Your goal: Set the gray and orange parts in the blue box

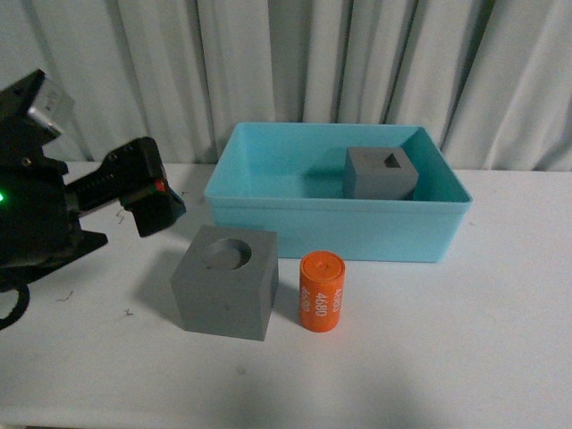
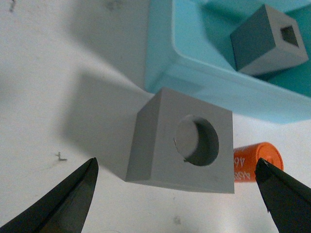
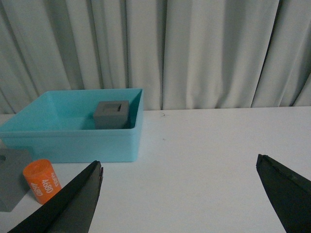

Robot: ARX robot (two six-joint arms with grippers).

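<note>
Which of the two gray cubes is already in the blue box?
The cube with the rectangular recess: it sits inside the blue box. The cube with the round recess stands on the table in front of the box, beside the orange cylinder.

In the front view the left arm (image 1: pixel 54 206) runs off the frame at nine o'clock, its fingertips discernible. The near wall of the blue box (image 1: pixel 340 234) hides the base of the rectangular-recess cube (image 1: pixel 380 174), at two o'clock from the round-recess cube (image 1: pixel 223 286). In the left wrist view the round-recess cube and a finger (image 2: pixel 286 194) of the left gripper (image 2: pixel 176 162) cover part of the orange cylinder (image 2: pixel 252 162) and its label. The right wrist view's edge cuts that cube to a corner.
</note>
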